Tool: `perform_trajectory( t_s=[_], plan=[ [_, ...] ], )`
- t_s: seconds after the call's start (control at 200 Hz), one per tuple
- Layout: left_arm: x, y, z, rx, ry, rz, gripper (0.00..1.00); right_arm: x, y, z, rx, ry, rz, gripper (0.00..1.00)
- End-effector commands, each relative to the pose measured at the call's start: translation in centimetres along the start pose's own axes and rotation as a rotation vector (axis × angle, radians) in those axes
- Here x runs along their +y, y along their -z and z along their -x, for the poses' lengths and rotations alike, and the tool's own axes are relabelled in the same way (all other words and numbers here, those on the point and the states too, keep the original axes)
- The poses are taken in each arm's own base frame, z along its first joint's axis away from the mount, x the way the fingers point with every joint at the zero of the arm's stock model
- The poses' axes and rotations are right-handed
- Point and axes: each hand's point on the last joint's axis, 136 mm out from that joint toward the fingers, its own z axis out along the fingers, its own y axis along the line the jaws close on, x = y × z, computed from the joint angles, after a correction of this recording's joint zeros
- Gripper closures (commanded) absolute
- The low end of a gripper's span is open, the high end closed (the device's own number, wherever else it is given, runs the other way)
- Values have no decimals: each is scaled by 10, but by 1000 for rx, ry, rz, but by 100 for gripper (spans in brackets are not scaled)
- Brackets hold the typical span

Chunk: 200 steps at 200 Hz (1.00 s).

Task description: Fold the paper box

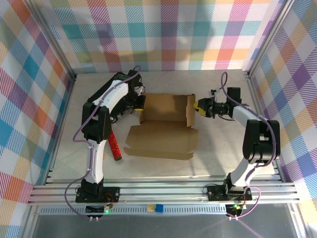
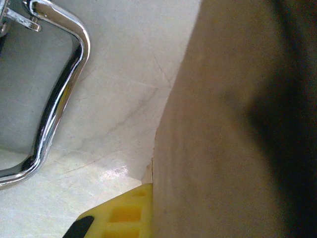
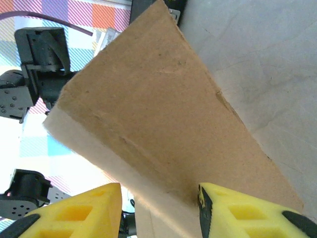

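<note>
The paper box (image 1: 166, 111) is brown cardboard in the middle of the table, its back half raised into walls and its front flap (image 1: 161, 141) lying flat. My left gripper (image 1: 141, 103) sits at the box's left wall. In the left wrist view one yellow finger (image 2: 124, 213) presses against the cardboard (image 2: 223, 124), which hides the other finger. My right gripper (image 1: 197, 106) is at the right wall. Its fingers stand apart around the upright side flap (image 3: 163, 114): the right finger (image 3: 233, 213) touches the cardboard, the left finger (image 3: 84, 210) is clear of it.
A red cylinder (image 1: 115, 145) lies left of the front flap, beside the left arm. A black case with a chrome handle (image 2: 62, 94) lies under the left arm, just left of the box. Plaid walls and metal posts close in the table.
</note>
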Motion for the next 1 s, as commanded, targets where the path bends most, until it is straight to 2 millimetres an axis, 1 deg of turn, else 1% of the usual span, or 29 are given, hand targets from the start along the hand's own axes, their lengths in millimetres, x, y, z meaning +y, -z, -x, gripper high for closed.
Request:
perform_trajectory(
  t_s=[0.0, 0.075, 0.205, 0.325, 0.5, 0.605, 0.77, 0.885, 0.995],
  plan=[
    [7, -9, -2, 37, 3, -6, 100, -5, -8, -5, 31, 33, -32, 51],
    [7, -8, -2, 35, -2, -5, 100, -11, -11, -2, 41, 33, -61, 50],
    [7, -6, -4, 40, -16, -3, 100, -6, -17, 5, 51, 83, -111, 49],
    [6, -3, -5, 36, -20, -3, 100, -9, -24, 6, 49, 143, -222, 45],
    [6, 1, -5, 28, -29, 10, 100, -33, -23, 11, 17, 177, -454, 47],
    [5, 2, -5, 26, -37, 16, 100, -42, -22, 12, 17, 202, -568, 50],
    [5, 4, -7, 24, -48, 26, 100, -57, -21, 14, 13, 223, -711, 49],
    [5, 5, -8, 23, -54, 31, 100, -57, -26, 17, 4, 251, -757, 53],
    [3, 6, -8, 20, -60, 36, 100, -58, -33, 19, 4, 278, -818, 63]
  ],
)
